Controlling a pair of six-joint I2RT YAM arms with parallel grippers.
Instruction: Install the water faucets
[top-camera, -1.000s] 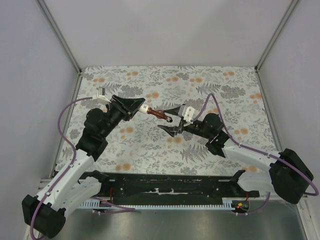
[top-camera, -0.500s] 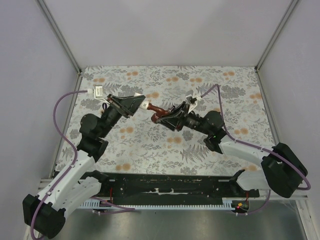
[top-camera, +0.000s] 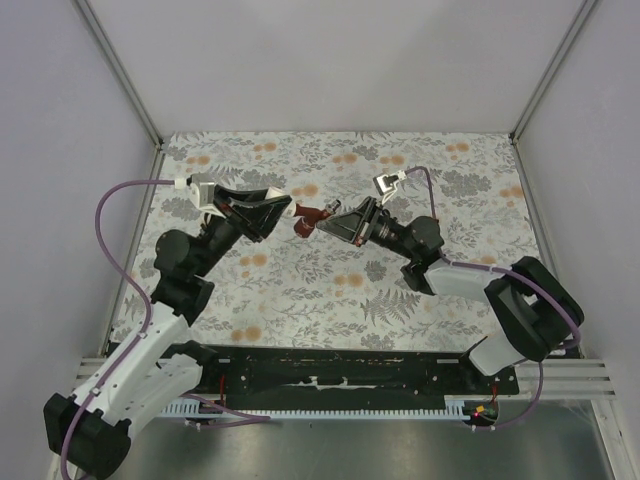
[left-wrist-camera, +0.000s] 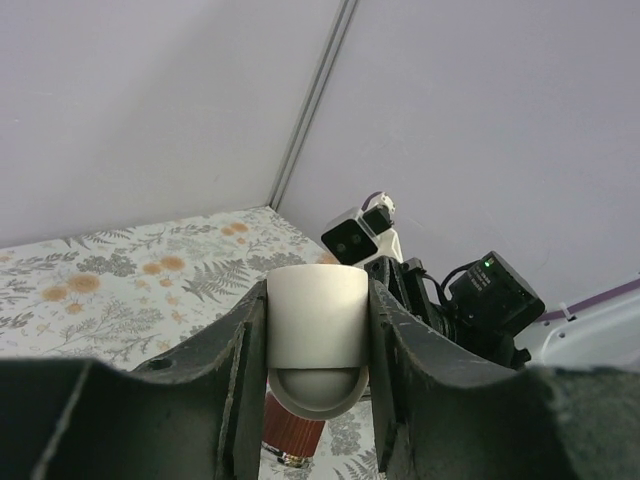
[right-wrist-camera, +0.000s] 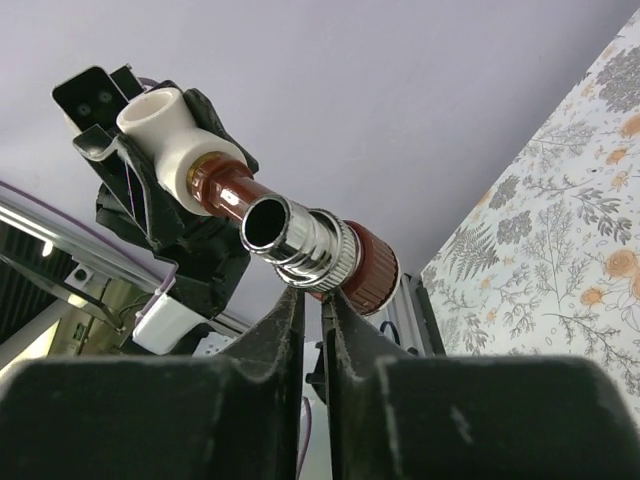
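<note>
The left end effector (top-camera: 272, 212) was clamped on the fitting (left-wrist-camera: 320, 320), the right end effector (top-camera: 335, 222) nearly shut at the tap (right-wrist-camera: 330, 255). The threading likely needed their axes in line.

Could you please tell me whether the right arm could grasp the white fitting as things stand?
Probably not. The left gripper is shut on the white fitting from both sides, and the tap sits at its free end.
</note>
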